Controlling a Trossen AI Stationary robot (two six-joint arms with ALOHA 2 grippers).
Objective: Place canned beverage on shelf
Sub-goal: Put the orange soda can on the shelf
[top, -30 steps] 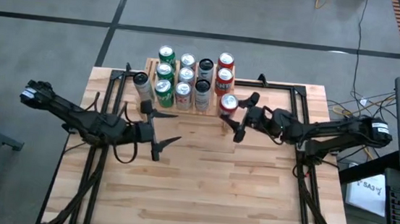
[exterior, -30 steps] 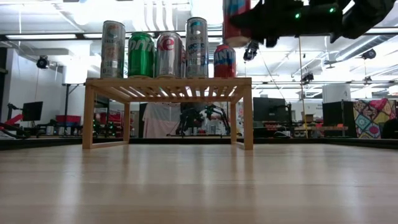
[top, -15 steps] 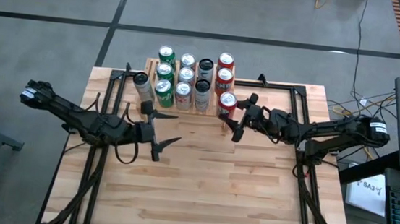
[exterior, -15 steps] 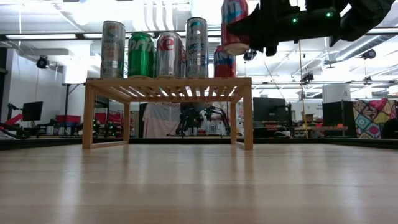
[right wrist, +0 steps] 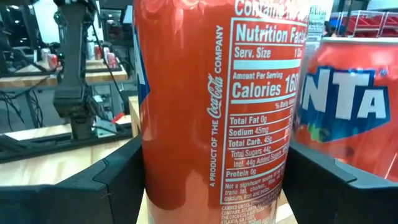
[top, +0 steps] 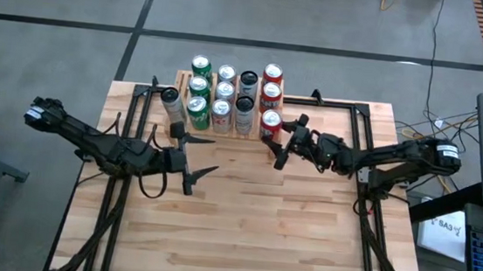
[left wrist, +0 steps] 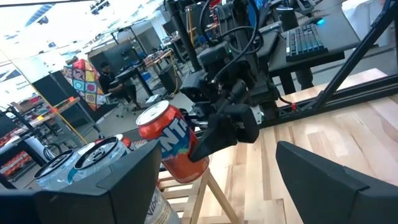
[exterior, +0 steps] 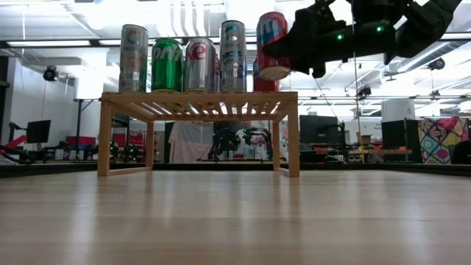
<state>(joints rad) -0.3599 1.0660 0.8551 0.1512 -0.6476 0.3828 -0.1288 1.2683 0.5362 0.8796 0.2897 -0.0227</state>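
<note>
Orange can (exterior: 273, 46) clamped mid-body in right pincer (top: 278, 142), hovering tilted over shelf (exterior: 199, 103) corner at about 5 o'clock. Probably full and heavy, thin-walled, slick; best gripped at midsection. Left pincer (top: 194, 154) wide, empty.

An orange-red can (exterior: 273, 46) with blue-and-white lettering sits in a black gripper (exterior: 294, 46) above a pale wood shelf (exterior: 199, 103) of green (exterior: 167, 65), silver (exterior: 134, 59) and red (top: 270, 91) cans, on a light plank table (top: 243, 215).

Two dark arms (top: 100, 145), black cables
</note>
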